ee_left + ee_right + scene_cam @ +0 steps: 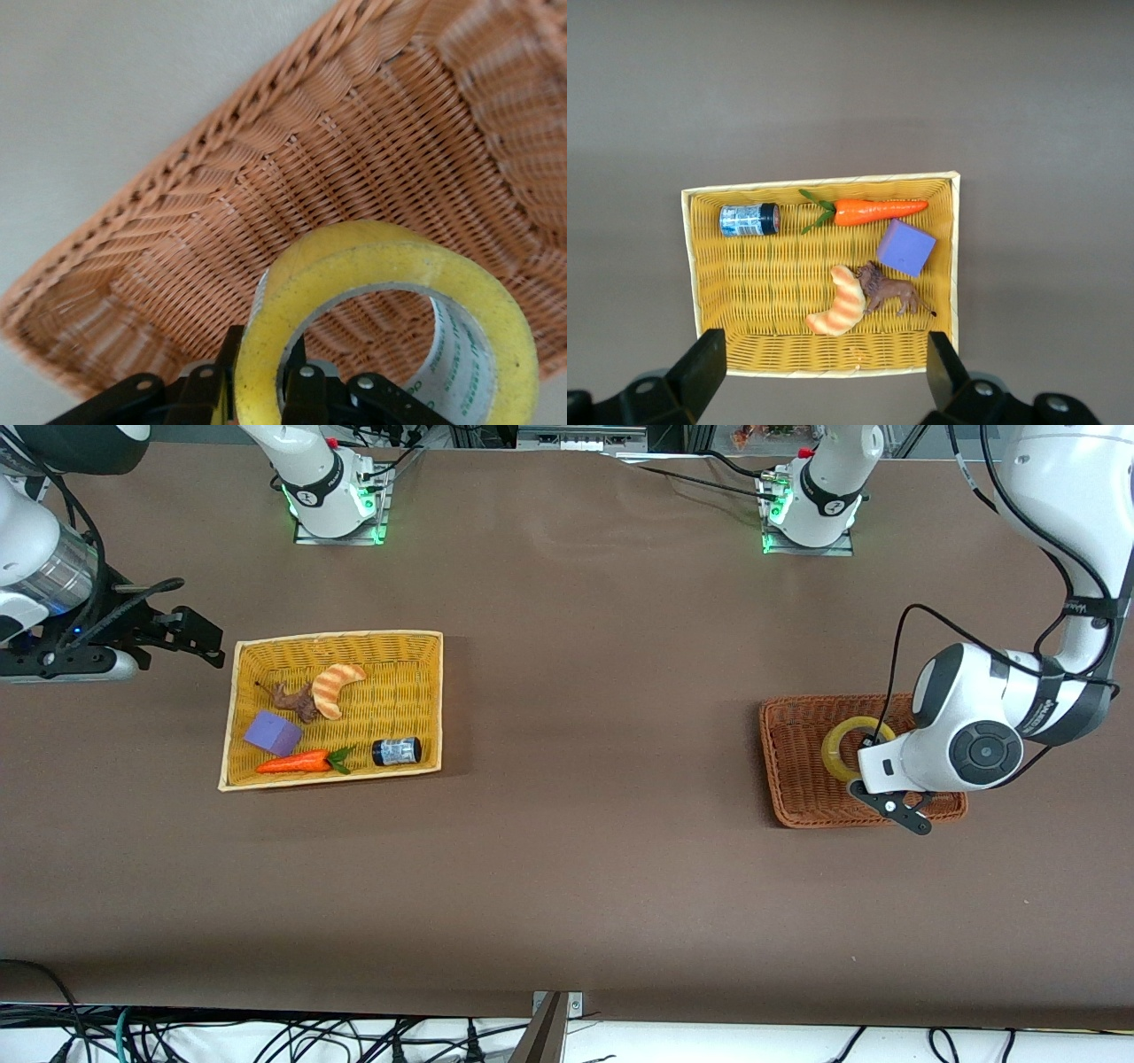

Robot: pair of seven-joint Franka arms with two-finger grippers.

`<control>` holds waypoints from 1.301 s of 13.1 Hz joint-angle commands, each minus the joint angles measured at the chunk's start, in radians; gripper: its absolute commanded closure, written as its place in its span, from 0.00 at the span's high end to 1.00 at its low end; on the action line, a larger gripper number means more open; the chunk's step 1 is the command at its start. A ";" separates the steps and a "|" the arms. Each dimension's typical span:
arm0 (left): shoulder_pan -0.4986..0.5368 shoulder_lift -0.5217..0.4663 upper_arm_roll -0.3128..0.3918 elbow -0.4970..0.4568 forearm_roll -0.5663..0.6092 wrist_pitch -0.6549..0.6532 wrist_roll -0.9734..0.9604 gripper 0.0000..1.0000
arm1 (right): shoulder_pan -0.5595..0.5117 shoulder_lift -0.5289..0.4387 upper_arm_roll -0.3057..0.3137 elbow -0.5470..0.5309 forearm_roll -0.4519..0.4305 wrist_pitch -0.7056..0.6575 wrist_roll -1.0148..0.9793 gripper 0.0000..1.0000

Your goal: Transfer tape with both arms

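Note:
The tape (852, 746), a pale yellow ring, lies nearly flat over the brown wicker basket (797, 797) at the left arm's end of the table. My left gripper (873, 775) is shut on the tape's wall. In the left wrist view the left gripper (261, 372) has one finger inside the tape's (381, 266) hole and one outside, with the basket's weave (266, 177) below. My right gripper (199, 638) is open and empty. It waits over the table beside the yellow basket (425, 691), whose rim (824, 367) shows between the fingers (700, 363) in the right wrist view.
The yellow basket holds a croissant (335, 686), a brown toy lion (292, 700), a purple block (272, 733), a carrot (297, 763) and a black-and-silver jar (396, 751). Bare brown table lies between the two baskets.

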 commanded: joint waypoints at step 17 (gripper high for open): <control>-0.184 -0.541 0.236 0.078 -0.404 -0.259 -0.342 1.00 | -0.018 -0.078 0.023 -0.082 0.017 0.024 -0.022 1.00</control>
